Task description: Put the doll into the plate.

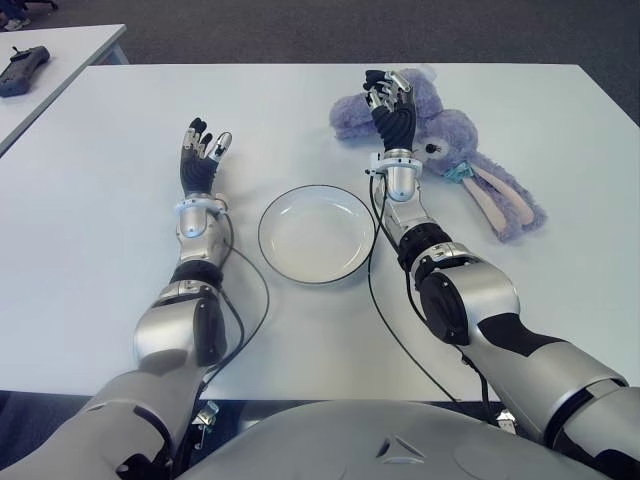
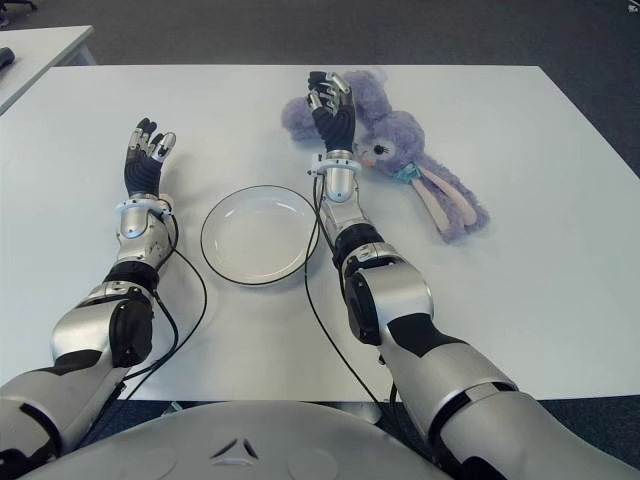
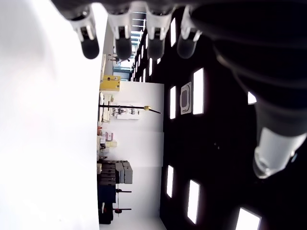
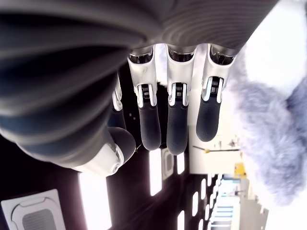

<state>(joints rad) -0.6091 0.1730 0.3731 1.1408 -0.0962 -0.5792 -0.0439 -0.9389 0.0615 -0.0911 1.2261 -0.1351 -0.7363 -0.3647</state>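
Step in hand, as I read it: reach phase, no grasp yet. Right hand (image 1: 392, 108) is up over the left part of the doll (image 1: 455, 150), palm raised. In the right wrist view its fingers (image 4: 177, 129) hang mostly straight with a slight curl and nothing between them and the thumb; purple fur sits just beside the outermost finger, not inside the grip. So it holds nothing.

Left hand (image 1: 200, 155) shows beyond the plate's left side, fingers extended and spread, empty. Idle.

Doll is on the table (image 1: 120, 180), lying flat, well beyond the plate (image 1: 318, 233) and off to its right. Most of the body runs out to the right of the right hand's fingertips; 2 long ears trail toward the table's right edge.

Plate has nothing in it and sits near the right wrist, on its left side.

Next move likely needs: lower the hand onto the plump body, close fingers around it, lift, carry back and left to the plate, release.

Doll looks like a soft lilac plush rabbit, pale pink ear linings, small teal bit at the neck. Should squash under the fingers; ears may drag or hang over the rim.
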